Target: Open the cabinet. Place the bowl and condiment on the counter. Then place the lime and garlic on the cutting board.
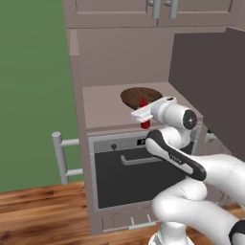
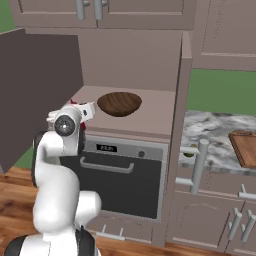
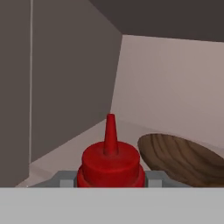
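Observation:
The cabinet stands open, its dark door point(image 1: 206, 91) swung out beside my arm, door point(image 2: 35, 95). On its shelf lies the brown wooden bowl point(image 1: 141, 94), bowl point(image 2: 119, 103), bowl point(image 3: 183, 159). My gripper point(image 1: 143, 114), gripper point(image 2: 82, 114), gripper point(image 3: 110, 179) is at the shelf's front edge, shut on the red condiment bottle point(image 1: 145, 123), condiment point(image 3: 110, 164), just in front of the bowl. The marble counter point(image 2: 210, 132) carries the cutting board point(image 2: 245, 147). A small greenish ball, possibly the lime point(image 2: 189, 154), peeks from behind a bar handle. The garlic is out of view.
A dark oven point(image 1: 129, 177) with a bar handle sits under the shelf. A grey bar handle point(image 2: 200, 165) sticks out beside the counter, and another bar handle point(image 1: 58, 158) at the left. Wall cabinets point(image 2: 100, 12) hang overhead. The floor is wood.

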Robot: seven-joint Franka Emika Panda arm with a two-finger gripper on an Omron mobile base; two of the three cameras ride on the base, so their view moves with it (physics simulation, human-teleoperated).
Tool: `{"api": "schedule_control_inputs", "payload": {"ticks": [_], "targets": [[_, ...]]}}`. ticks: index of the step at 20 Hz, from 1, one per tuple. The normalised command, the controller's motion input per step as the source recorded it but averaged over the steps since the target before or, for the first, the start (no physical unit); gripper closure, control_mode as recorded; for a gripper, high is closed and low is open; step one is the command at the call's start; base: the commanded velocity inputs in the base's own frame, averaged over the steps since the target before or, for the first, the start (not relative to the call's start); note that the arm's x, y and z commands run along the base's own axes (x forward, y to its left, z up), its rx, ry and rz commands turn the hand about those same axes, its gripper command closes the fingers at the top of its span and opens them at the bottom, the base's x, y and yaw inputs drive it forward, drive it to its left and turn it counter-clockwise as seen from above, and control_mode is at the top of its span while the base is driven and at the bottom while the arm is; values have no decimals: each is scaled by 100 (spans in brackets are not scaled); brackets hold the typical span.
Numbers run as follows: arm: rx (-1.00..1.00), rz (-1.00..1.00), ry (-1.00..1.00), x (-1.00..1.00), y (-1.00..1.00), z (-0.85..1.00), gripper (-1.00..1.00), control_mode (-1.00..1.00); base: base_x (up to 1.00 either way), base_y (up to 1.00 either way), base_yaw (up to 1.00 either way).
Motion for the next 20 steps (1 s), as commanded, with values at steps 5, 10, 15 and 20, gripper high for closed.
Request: {"api": "schedule_control_inputs", "payload": {"ticks": [5,10,15,20], "targets": [[0,0,0,-43,0,0,100,-100,0,0,0],[0,0,0,-42,0,0,100,-100,0,0,0],[0,0,-6,-36,0,9,100,-100,0,0,0],[0,0,-11,-17,0,21,100,-100,0,0,0]]}}
